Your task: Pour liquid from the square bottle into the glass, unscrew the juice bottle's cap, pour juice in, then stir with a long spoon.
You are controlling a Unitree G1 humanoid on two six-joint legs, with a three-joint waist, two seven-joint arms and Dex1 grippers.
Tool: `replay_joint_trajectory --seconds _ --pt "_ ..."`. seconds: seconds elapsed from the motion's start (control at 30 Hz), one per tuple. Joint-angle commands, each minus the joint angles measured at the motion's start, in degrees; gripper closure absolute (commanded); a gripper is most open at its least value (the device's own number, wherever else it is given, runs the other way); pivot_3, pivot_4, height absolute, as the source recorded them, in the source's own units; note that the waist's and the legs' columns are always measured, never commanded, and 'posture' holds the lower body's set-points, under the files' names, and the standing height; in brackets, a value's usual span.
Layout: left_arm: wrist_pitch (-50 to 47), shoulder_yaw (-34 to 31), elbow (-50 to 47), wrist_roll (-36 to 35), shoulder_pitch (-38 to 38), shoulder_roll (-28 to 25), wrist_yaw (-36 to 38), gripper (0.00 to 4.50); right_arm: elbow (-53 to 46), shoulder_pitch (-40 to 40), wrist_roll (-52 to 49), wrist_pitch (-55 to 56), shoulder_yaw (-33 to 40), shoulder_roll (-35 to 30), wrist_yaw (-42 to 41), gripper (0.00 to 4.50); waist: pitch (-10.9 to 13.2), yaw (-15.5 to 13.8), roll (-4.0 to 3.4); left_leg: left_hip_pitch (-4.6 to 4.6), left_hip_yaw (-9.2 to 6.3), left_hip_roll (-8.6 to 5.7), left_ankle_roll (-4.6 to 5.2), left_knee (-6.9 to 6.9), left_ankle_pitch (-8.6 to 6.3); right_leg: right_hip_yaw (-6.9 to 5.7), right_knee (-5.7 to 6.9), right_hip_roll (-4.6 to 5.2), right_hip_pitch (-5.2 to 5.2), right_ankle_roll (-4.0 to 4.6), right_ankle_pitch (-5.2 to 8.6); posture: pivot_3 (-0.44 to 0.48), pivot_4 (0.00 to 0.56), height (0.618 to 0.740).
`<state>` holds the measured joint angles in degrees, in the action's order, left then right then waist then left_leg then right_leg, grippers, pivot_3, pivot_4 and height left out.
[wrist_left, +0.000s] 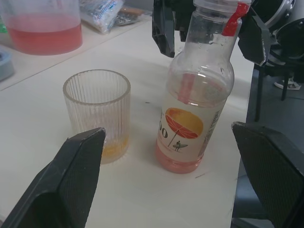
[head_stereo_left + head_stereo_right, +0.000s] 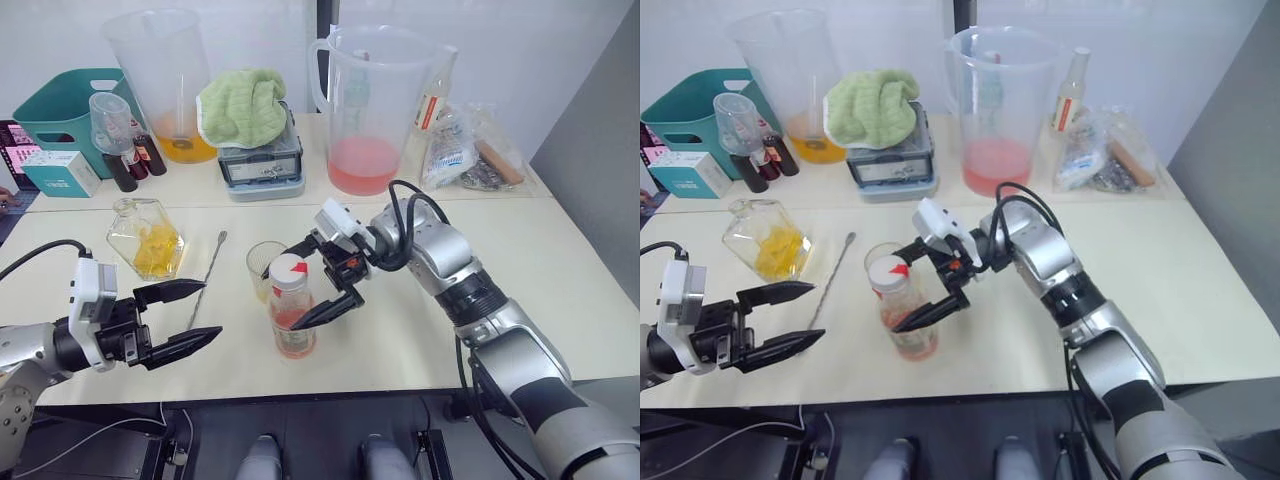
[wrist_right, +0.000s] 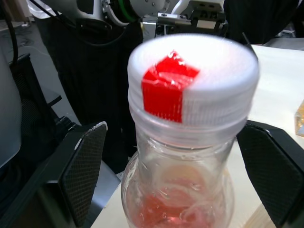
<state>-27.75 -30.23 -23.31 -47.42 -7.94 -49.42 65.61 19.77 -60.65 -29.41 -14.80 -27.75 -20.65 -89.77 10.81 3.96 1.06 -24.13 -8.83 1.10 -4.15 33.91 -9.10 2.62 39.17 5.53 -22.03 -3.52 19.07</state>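
Note:
The juice bottle [image 2: 291, 318] stands upright near the table's front, its white cap [image 3: 192, 80] with a red mark screwed on and pinkish juice [image 1: 178, 161] filling it to above the label. My right gripper [image 2: 285, 297] is open, one finger on each side of the bottle's neck with gaps between. The ribbed glass [image 2: 264, 268] stands just behind the bottle and holds a thin layer of yellow-orange liquid. Left of it, the long spoon [image 2: 208, 272] lies flat on the table. Farther left sits the square bottle [image 2: 147, 238]. My left gripper [image 2: 212, 310] is open, pointing at the bottle from the left.
Two large pitchers stand at the back, one with orange liquid [image 2: 165, 80] and one with pink liquid [image 2: 370, 110]. Between them, a green cloth [image 2: 245, 105] covers a scale. A teal basket [image 2: 60, 110] is at the back left and plastic bags [image 2: 470, 150] at the back right.

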Motion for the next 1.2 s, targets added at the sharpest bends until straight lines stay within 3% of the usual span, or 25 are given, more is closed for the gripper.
replay_joint_trajectory --seconds 0.03,0.3,0.53,0.7,0.87,1.03,1.2 --pt "0.0 -2.3 -2.4 -1.4 -0.8 0.1 -0.6 0.0 0.7 -3.0 -4.3 2.0 -0.7 -1.2 -2.7 0.56 0.0 0.1 0.0 0.0 0.0 0.0 0.0 0.0 0.0 0.0 0.0 0.0 0.0 0.0 0.0 0.0 0.15 0.74" --pt "0.2 -2.1 -2.7 -1.7 -1.2 0.1 -1.0 0.0 3.1 -3.5 -6.0 2.3 0.5 -0.9 -2.7 3.12 0.0 0.1 0.0 0.0 0.0 0.01 0.0 -0.01 0.0 0.0 0.01 -0.02 -0.02 0.01 0.0 0.0 0.15 0.74" --pt "0.5 -1.1 -2.1 -1.4 -0.6 0.0 -0.5 0.0 -4.4 0.3 -6.5 -4.2 6.0 -1.5 -2.0 3.14 0.0 0.0 0.0 -0.02 0.0 0.0 0.0 0.0 0.0 0.0 0.02 -0.01 -0.03 0.01 0.0 0.0 0.15 0.74" --pt "1.1 0.5 -0.7 -0.7 0.8 0.2 0.3 0.0 -30.8 10.1 -12.7 -22.7 13.6 -3.3 22.2 3.14 0.0 -0.2 0.0 -0.14 -0.04 -0.01 0.0 0.02 0.0 0.0 0.02 -0.01 -0.09 0.01 0.0 0.0 0.15 0.74" --pt "1.2 1.2 0.1 -0.3 1.7 0.3 1.1 0.0 -43.8 15.5 -8.4 -34.5 14.4 -2.0 42.7 3.14 0.0 0.0 0.0 -0.09 -0.04 0.01 0.01 0.01 0.0 0.0 0.14 -0.03 -0.14 0.01 0.0 0.0 0.15 0.74" --pt "1.3 2.5 1.3 -0.1 3.2 -0.2 2.2 0.0 -49.3 17.4 -5.5 -38.9 11.7 0.8 52.4 3.14 0.0 0.0 0.0 -0.1 -0.04 0.0 0.01 0.03 0.0 0.0 0.14 -0.02 -0.14 0.01 0.0 0.0 0.15 0.74" --pt "1.2 3.1 2.3 0.2 4.5 -0.4 3.2 0.0 -49.8 18.6 -3.9 -38.1 10.8 2.7 55.3 3.14 0.0 0.0 0.0 -0.09 -0.03 0.0 0.01 0.03 0.0 0.0 0.13 -0.01 -0.14 0.01 0.0 0.0 0.15 0.74"
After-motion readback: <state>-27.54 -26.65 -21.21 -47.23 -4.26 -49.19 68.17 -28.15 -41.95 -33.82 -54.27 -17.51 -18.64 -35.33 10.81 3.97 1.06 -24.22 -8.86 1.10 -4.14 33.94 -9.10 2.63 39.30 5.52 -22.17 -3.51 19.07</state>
